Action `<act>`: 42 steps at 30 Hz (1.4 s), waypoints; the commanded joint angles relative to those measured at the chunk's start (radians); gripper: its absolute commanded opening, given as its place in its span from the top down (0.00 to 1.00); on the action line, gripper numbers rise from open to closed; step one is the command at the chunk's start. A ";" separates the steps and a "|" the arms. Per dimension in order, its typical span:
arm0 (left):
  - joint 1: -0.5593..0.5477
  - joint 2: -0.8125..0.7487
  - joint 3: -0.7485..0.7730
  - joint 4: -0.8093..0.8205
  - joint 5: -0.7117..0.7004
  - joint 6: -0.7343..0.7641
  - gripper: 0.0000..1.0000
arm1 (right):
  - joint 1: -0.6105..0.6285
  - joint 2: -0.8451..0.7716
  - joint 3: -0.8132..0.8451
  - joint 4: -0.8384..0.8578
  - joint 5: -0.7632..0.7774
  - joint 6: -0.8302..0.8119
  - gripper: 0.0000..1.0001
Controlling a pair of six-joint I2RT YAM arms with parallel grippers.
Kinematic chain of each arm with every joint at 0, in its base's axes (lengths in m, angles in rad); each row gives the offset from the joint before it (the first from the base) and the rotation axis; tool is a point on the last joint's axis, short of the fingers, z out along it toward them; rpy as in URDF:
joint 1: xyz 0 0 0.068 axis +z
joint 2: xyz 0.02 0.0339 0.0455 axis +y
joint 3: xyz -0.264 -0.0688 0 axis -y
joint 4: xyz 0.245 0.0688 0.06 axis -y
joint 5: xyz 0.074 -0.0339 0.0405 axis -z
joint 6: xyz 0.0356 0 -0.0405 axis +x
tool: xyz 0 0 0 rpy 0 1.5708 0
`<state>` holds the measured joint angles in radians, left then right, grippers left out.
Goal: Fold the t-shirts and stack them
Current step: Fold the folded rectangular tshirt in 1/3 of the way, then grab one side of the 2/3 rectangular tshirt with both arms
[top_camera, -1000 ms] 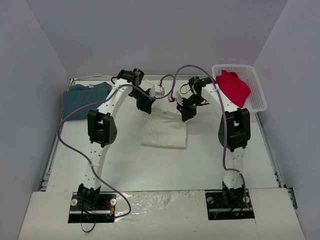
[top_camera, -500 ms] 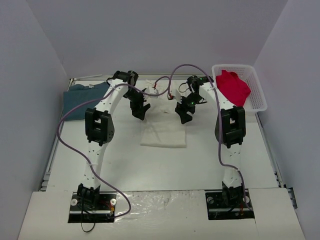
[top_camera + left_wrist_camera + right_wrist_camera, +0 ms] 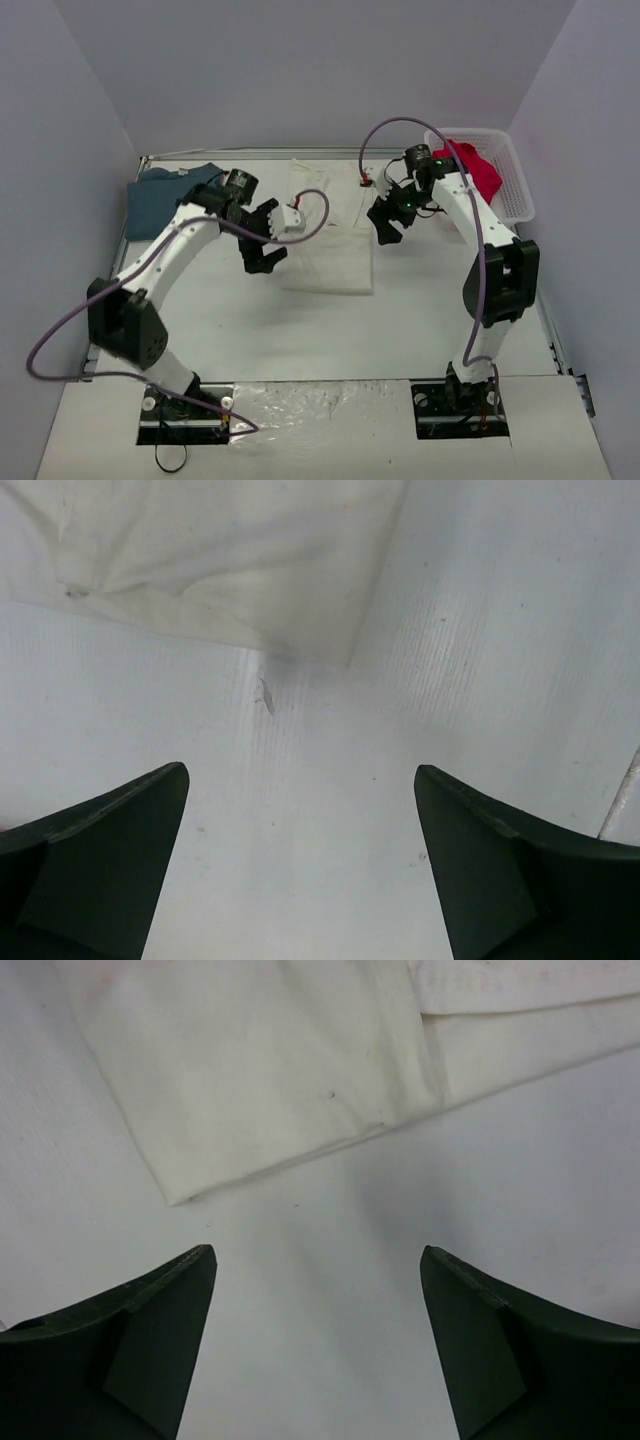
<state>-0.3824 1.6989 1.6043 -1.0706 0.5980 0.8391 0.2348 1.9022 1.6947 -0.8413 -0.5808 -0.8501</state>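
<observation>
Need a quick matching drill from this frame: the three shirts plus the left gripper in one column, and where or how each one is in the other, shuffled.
Column 1:
1. cream shirt
2. teal shirt
3. red shirt
4. left gripper

Column 2:
A. in the basket, far right
B. far-left corner of the table
C. mid-table, between the two arms
D. jaws open over bare table, holding nothing

Pairs: 1-C, 2-B, 3-A, 4-D
</observation>
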 commanded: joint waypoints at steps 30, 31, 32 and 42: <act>-0.314 -0.065 -0.575 0.745 -0.463 -0.051 0.06 | -0.134 -0.118 -0.371 0.174 0.137 0.327 0.10; -0.320 -0.052 -0.573 0.747 -0.469 -0.054 0.06 | -0.134 -0.118 -0.369 0.174 0.137 0.326 0.10; -0.322 -0.045 -0.573 0.756 -0.478 -0.057 0.06 | -0.135 -0.117 -0.368 0.173 0.136 0.325 0.10; -0.320 0.059 -0.488 0.641 -0.442 -0.071 0.79 | -0.131 -0.156 -0.385 0.165 0.104 0.304 0.11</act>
<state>-0.6994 1.7573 1.0801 -0.3443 0.1291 0.7742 0.0998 1.7821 1.2961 -0.6426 -0.4603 -0.5346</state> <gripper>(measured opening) 0.257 0.890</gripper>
